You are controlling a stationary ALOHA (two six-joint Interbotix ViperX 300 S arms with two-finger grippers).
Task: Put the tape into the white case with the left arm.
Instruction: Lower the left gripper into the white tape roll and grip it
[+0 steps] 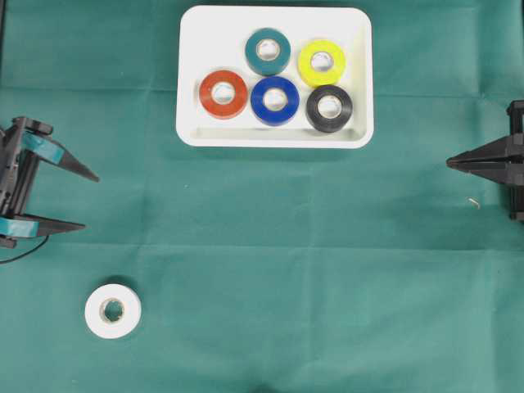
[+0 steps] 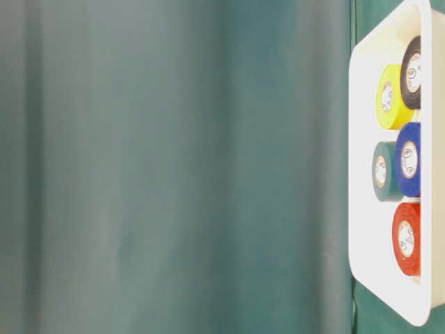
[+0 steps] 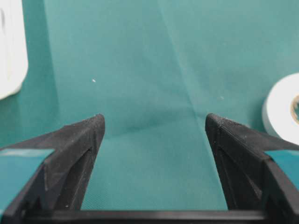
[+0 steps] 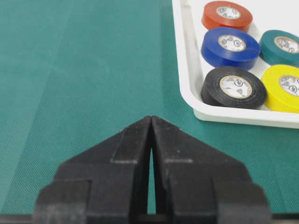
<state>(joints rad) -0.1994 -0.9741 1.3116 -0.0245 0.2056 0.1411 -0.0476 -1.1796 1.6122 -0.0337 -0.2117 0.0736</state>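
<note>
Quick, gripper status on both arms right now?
Left gripper: open, holding nothing; the white tape lies apart on the cloth.
Right gripper: closed, holding nothing.

White tape cut off at right edge.

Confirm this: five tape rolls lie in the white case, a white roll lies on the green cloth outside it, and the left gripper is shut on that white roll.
Not right. The left gripper is open and empty, apart from the white roll, as the overhead view shows. The rest holds: five tape rolls lie in the white case and the white roll lies outside it on the green cloth.
</note>
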